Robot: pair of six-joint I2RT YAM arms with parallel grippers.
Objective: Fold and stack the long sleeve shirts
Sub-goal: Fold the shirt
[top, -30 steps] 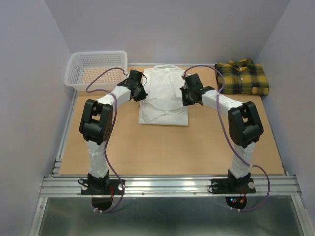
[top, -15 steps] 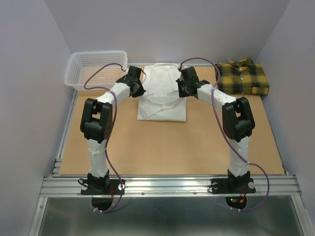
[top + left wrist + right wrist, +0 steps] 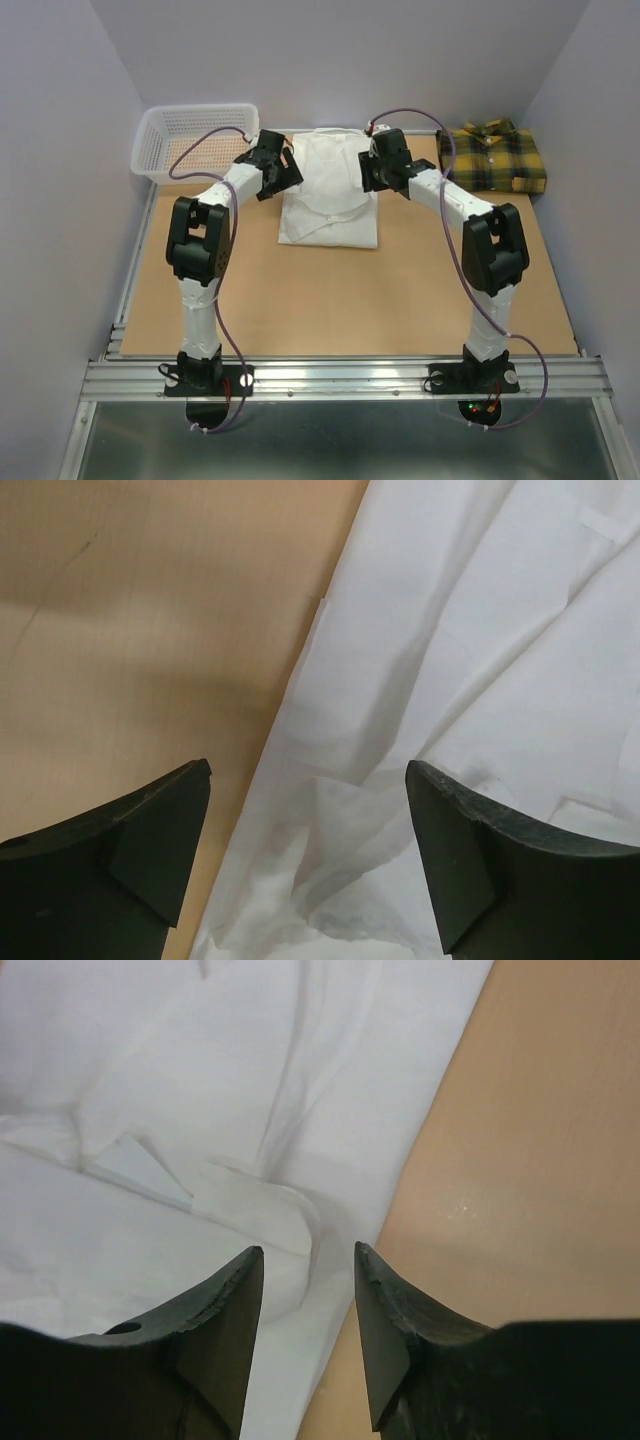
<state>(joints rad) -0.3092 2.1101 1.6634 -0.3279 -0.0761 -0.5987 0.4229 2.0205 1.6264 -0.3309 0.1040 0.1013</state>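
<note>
Just right of the basket (image 3: pixel 150 150), the left gripper (image 3: pixel 308 768), spread wide, and the right gripper (image 3: pixel 309 1250), narrowly parted, had released the folded white shirt (image 3: pixel 330 200), so stacking it with the plaid shirt (image 3: pixel 492 157) farther right likely remained.

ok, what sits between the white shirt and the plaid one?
Top view: no object, just bare tabletop, crossed by the right arm and its purple cable.

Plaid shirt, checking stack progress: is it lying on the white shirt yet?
No, the plaid shirt lies by itself at the far right, apart from the white shirt in the middle.
</note>
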